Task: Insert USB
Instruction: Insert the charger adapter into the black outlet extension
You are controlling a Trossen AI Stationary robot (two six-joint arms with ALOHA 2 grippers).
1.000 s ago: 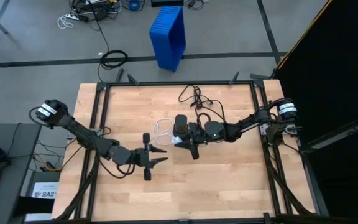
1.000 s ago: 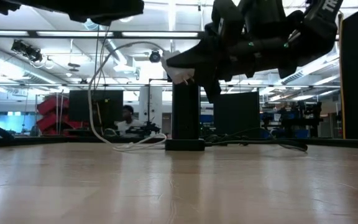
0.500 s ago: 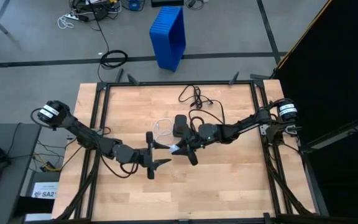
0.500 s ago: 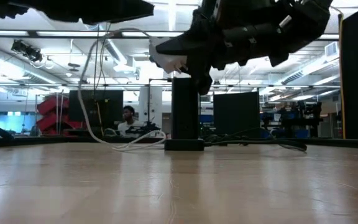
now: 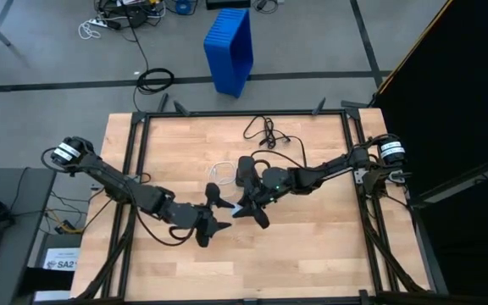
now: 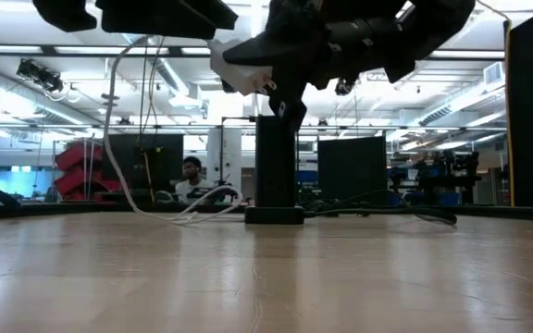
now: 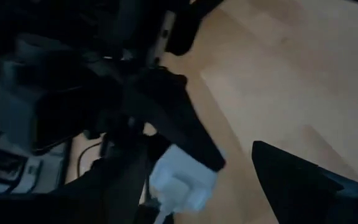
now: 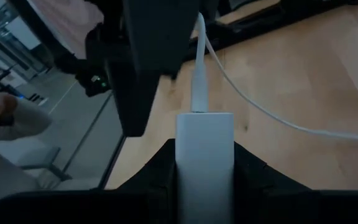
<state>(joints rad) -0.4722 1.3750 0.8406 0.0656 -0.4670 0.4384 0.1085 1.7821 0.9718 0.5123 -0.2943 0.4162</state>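
The USB is a thin white cable. Its loose loops [image 5: 221, 172] lie on the table beside an upright black box [image 5: 246, 169], and one end is plugged into a white block [image 8: 205, 155]. My right gripper [image 5: 242, 207] is shut on this block above mid-table. From the block the cable [image 6: 118, 139] hangs in an arc down to the table. My left gripper [image 5: 221, 212] is open, just left of the block and facing it, touching nothing that I can see. In the left wrist view the block [image 7: 182, 180] shows beyond my open fingers. My right gripper pinches the white block's two long sides [image 8: 182, 163] between its two fingers, which lie along the block. The fingers come roughly level from the table's right. The block's cable end [image 8: 199, 109] sticks out past the fingertips, and the block is lifted clear of the table.
The black box's thicker black cord [image 5: 265, 134] lies in loops toward the far edge. A black frame [image 5: 134, 169] runs around the wooden table top. A blue crate [image 5: 230, 49] stands on the floor beyond the far edge. A person [image 6: 191, 176] shows far off in the room.
My right gripper has carried the white block away from the black box, toward the table's left and near edge, up to my left gripper. The cable trails after it, its hanging arc drawn longer. My left gripper has edged toward the right and tipped, staying open.
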